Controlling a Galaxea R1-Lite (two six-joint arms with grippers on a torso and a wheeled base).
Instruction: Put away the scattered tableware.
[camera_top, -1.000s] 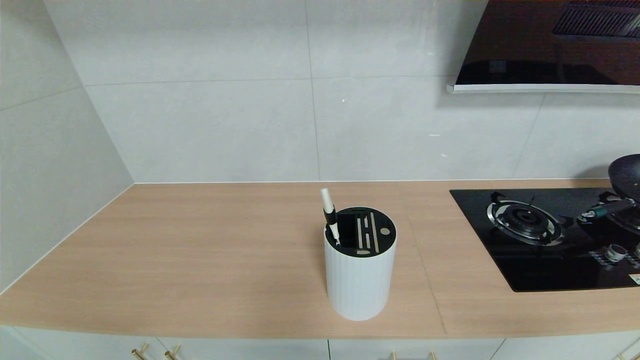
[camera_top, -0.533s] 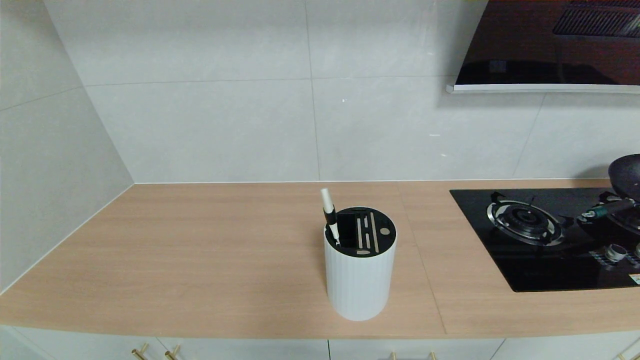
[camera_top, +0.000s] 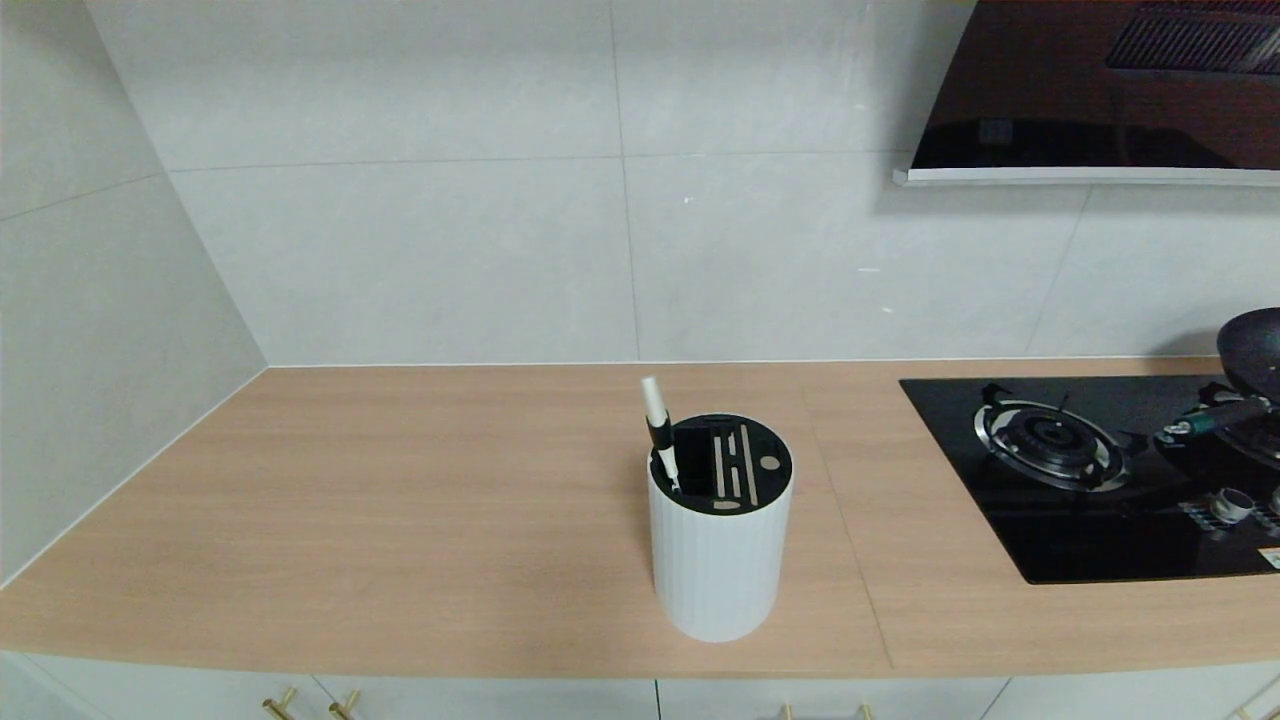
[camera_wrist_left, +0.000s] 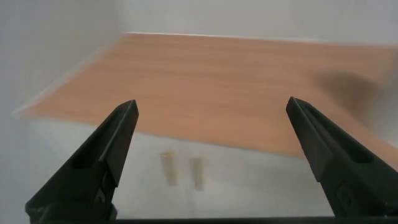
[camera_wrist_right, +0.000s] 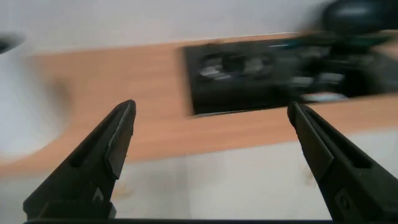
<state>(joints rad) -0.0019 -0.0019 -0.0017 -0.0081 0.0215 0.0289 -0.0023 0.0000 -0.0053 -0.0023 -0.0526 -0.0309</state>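
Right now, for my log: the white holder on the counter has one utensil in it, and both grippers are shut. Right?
No: the wrist views show the left gripper and right gripper open. The white holder on the counter does hold one utensil.

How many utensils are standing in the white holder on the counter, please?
1. A utensil with a black-and-white handle leans out of the left opening in the top of the white holder; shorter items could be hidden inside the other slots.

The right gripper (camera_wrist_right: 210, 107) hangs with its fingers spread wide. Mid-frame beyond them lies the wooden countertop (camera_wrist_right: 124, 78), carrying a black hob (camera_wrist_right: 261, 81).
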